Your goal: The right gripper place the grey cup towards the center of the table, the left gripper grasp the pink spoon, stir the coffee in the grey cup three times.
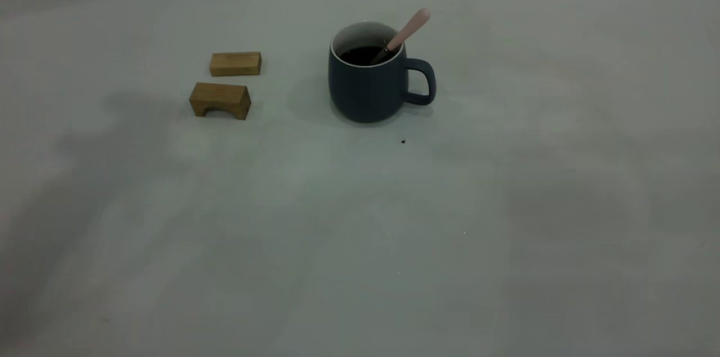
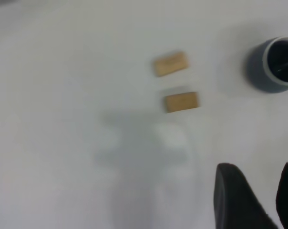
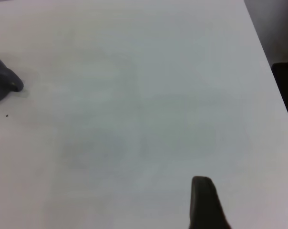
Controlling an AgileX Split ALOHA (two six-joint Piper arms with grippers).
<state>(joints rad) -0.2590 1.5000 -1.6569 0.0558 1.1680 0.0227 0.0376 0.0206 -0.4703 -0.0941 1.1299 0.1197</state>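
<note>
Counter (image 1: pixel 360 222): pale grey-white, plain.

Blocks, left of centre: a flat wooden block (image 1: pixel 235 63) farther back and an arched wooden block (image 1: pixel 220 100) nearer the front, close together but apart.

Cup (image 1: pixel 368 80): dark blue-grey, upright, near the counter's middle and toward the back, handle pointing right. Holds dark coffee (image 1: pixel 363 54).

Spoon (image 1: pixel 406 34): bowl end down in the coffee, pink handle leaning up and out over the rim on the handle side.

Speck (image 1: pixel 403 141): tiny, dark, on the counter just in front of the cup.

Left tool (image 2: pixel 258 195): out of the exterior view; its wrist view shows two black fingers spread with a clear gap, holding nothing, above bare counter, blocks and cup well beyond it.

Right tool (image 3: pixel 206 202): out of the exterior view; only one black finger shows over bare counter, so cannot tell its spread. Cup edge (image 3: pixel 3 83) sits far off.
</note>
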